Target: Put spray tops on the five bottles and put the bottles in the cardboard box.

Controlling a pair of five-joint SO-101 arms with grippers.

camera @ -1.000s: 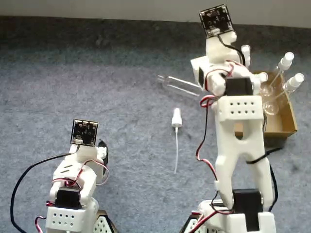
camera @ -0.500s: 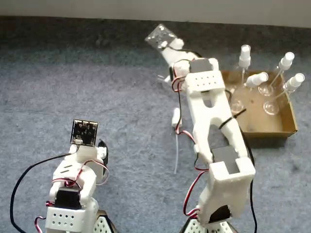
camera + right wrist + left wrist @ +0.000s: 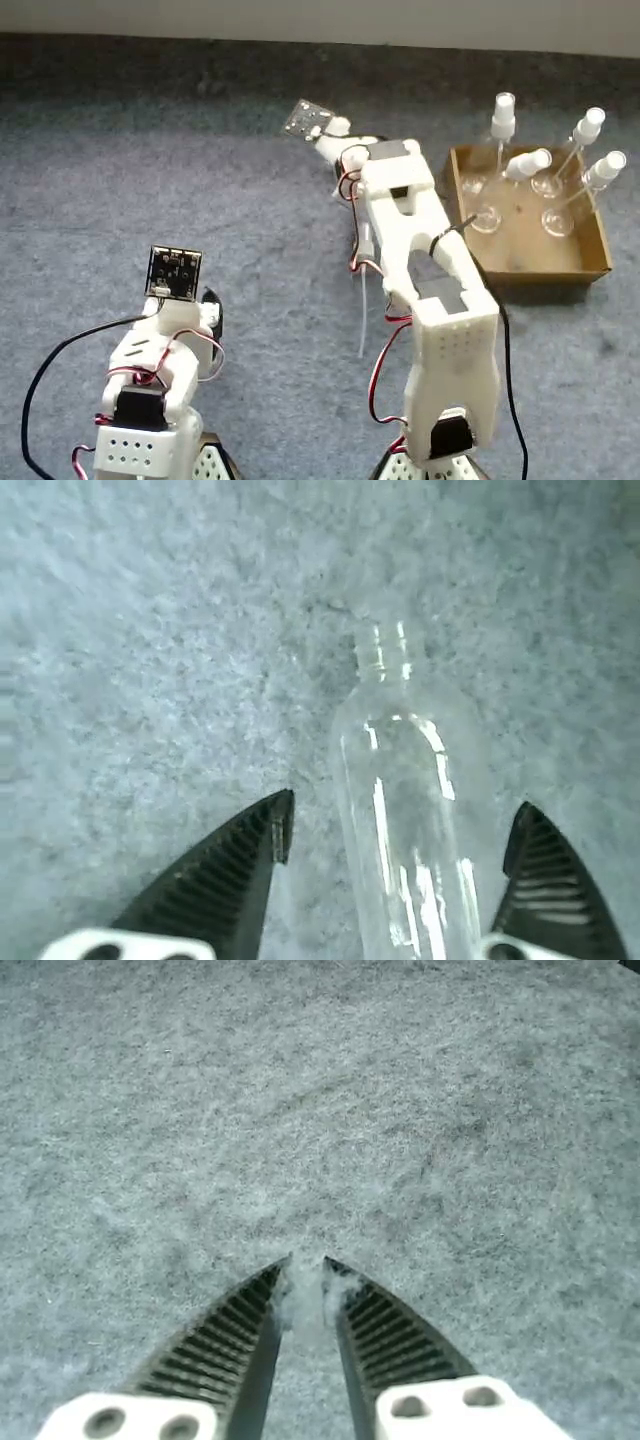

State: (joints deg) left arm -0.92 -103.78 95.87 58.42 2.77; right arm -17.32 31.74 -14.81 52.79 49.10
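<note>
**Right claw** (image 3: 400, 810): spread wide and empty. Its toothed jaws stand on either side of the last bottle and appear not to touch it.

**Bottle** (image 3: 398, 740): clear, uncapped, lying flat on the grey carpet (image 3: 130, 630). The body is between the jaws and the threaded neck points away, past the claw's tips.

**Spray top** (image 3: 362, 318): loose on the carpet behind the right claw, alongside its arm. The arm partly covers the head, so its exact lie is uncertain.

**Cardboard box** (image 3: 590, 262): off to one side of the right claw, well apart from it. Four capped bottles (image 3: 588, 125) stand inside.

**Left claw** (image 3: 306, 1262): jaws all but closed on nothing, tips low over bare carpet.

**Step in hand:** probably the pick-up of the fifth bottle, with four already boxed.

**Next move calls for:** closing squarely across the round body, since a glancing grip would likely roll it. The bottle then needs lifting neck-up so that the tube can be fed into the narrow mouth.
</note>
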